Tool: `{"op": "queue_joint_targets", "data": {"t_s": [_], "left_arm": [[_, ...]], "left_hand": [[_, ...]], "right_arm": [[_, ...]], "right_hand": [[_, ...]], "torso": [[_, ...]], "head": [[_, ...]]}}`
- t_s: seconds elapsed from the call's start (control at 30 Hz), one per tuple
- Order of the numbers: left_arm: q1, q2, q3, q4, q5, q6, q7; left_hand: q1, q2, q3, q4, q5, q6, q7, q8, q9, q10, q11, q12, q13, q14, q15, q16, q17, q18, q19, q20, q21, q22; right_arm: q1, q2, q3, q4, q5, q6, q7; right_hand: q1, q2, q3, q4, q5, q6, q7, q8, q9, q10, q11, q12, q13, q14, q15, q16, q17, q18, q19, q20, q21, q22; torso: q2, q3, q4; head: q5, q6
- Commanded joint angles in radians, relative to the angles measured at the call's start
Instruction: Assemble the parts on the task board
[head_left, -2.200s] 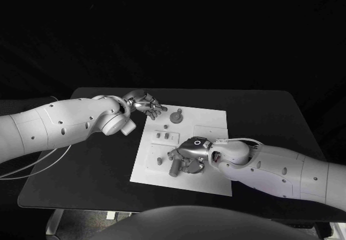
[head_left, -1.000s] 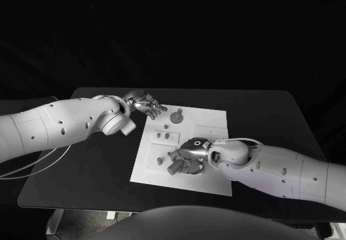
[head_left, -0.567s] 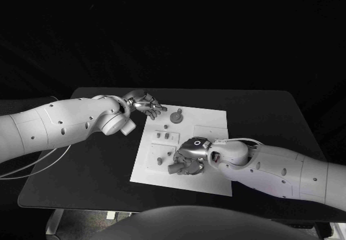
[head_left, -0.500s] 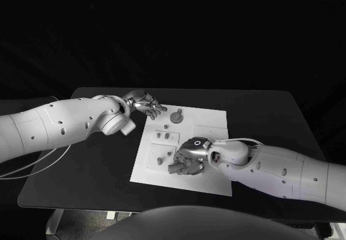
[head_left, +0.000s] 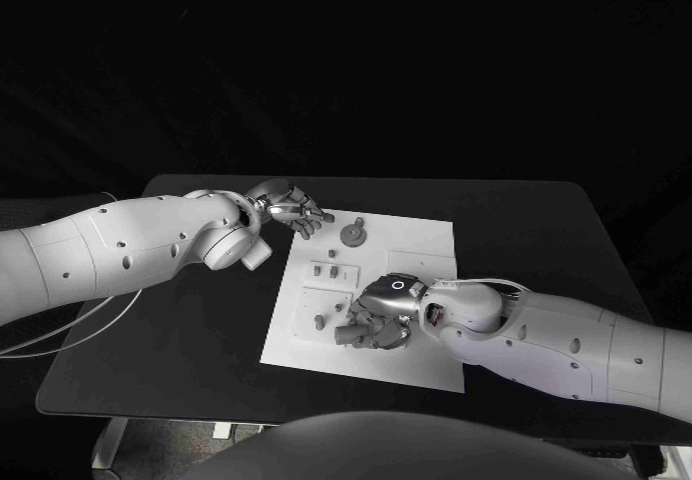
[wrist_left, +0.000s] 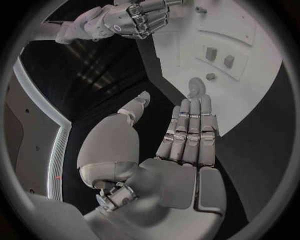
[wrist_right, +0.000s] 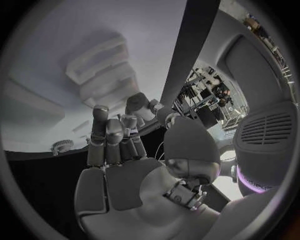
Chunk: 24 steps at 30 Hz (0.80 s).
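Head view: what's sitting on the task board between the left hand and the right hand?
In the head view, a round part and a pair of small pegs sit on the task board between the left hand and right hand.

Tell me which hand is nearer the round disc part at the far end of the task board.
Left. The left hand hovers just off the task board edge beside the round disc part; the right hand is over the board's near half, farther away.

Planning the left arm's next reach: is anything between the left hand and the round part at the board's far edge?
Nothing visible. The left hand hovers open beside the task board, with only bare table and board between it and the round part.
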Motion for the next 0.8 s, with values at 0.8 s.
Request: {"op": "queue_joint_targets", "data": {"t_s": [0.8], "left_arm": [[0.005, 0.0, 0.0, -0.002, -0.008, -0.002, -0.002]], "left_hand": [[0.004, 0.006, -0.004, -0.004, -0.004, -0.008, -0.001, 0.004, -0.002, -0.006, 0.0, -0.007, 0.002, -0.002, -0.001, -0.005, 0.003, 0.015, -0.006, 0.002, -0.005, 0.002]], "right_arm": [[0.078, -0.193, -0.001, 0.168, 0.738, 0.134, -0.317]], "right_hand": [[-0.035, 0.01, -0.014, 0.017, 0.003, 0.131, 0.031, 0.001, -0.006, -0.013, 0.008, -0.005, -0.005, -0.01, -0.001, -0.003, -0.005, 0.014, -0.006, 0.001, -0.005, 0.002]], "torso": [[-0.001, -0.002, -0.0031]], "head": [[-0.004, 0.0]]}}
